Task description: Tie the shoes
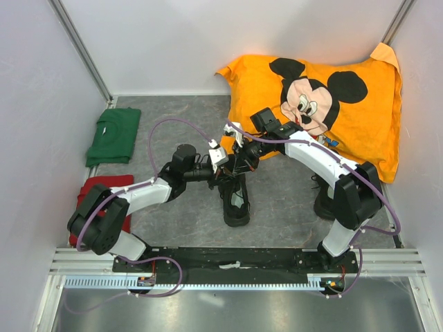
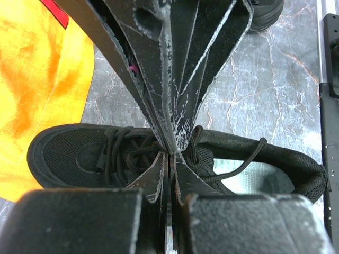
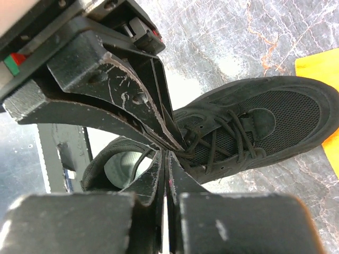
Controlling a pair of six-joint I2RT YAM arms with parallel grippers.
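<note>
Both pinched closed, the left gripper [image 2: 170,156] and right gripper [image 3: 166,154] meet tip to tip over the laces [image 2: 123,149] of a shoe [image 1: 237,206] at centre; whether either grips a lace is unclear. The other shoe [image 1: 323,205] sits by the right arm [image 1: 348,197]

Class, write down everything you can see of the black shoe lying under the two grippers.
The shoe is an all-black low-top of mesh-like fabric, upright on the marbled grey table, toe toward the orange pillow. Thin black laces cross its front; one loose strand curls over the opening, where a pale insole shows. The shut left gripper and right gripper meet at its lacing.
</note>
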